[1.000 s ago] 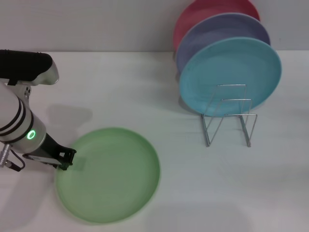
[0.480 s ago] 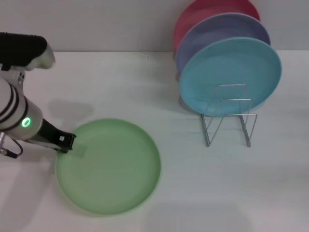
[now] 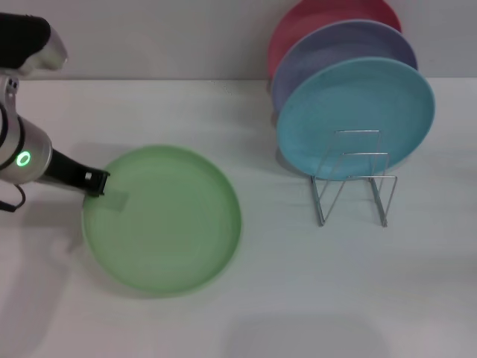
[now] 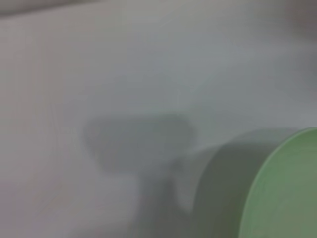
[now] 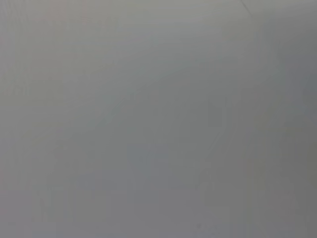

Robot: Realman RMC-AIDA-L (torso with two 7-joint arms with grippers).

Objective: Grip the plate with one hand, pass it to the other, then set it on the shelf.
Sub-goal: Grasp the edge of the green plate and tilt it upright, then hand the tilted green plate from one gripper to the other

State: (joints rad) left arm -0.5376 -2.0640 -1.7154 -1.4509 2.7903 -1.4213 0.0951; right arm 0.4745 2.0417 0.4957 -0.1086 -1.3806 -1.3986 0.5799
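One end effector [image 3: 97,181] (left), seemingly gripping plate [image 3: 162,220]

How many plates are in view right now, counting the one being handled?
4. The green plate is gripped at its rim by the left tool. The light blue plate, lavender plate and red plate stand in the shelf; more may hide behind.

L gripper [image 3: 100,184] clamps green plate [image 3: 164,220] rim, well left of rack [image 3: 353,183].

white tabletop [image 3: 298,298]. three plates stand upright, overlapping, at the far right: light blue plate [image 3: 358,112] nearest, lavender plate [image 3: 339,45] behind it, red plate [image 3: 320,13] rearmost, mostly hidden. grey wall beyond.
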